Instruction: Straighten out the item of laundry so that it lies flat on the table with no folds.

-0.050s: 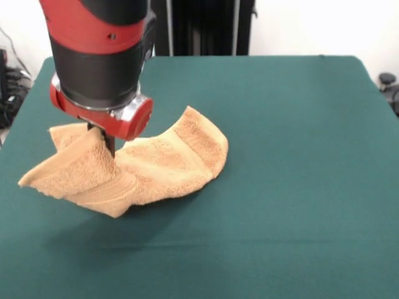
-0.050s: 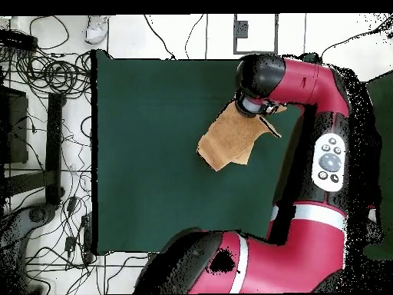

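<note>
The tan-orange towel (image 1: 149, 167) is seen at the left-centre of the front frame, bunched and folded over itself on the dark green surface (image 1: 293, 187). One end is raised into a ridge under the arm; the other end is curled up toward the frame's centre, where a woven band is visible. The left tip is lifted slightly, with a shadow cast below it. The hand (image 1: 107, 138) is lowered from the upper left of the frame, and its dark tip is buried in the raised cloth; it is closed, pinching the towel well above the surface. In the overhead frame the towel (image 2: 230, 138) is found in the upper right part of the surface (image 2: 146, 154), partly hidden beneath the arm's wrist (image 2: 257, 88). Cables (image 2: 46, 69) are seen on the floor at the left edge.
</note>
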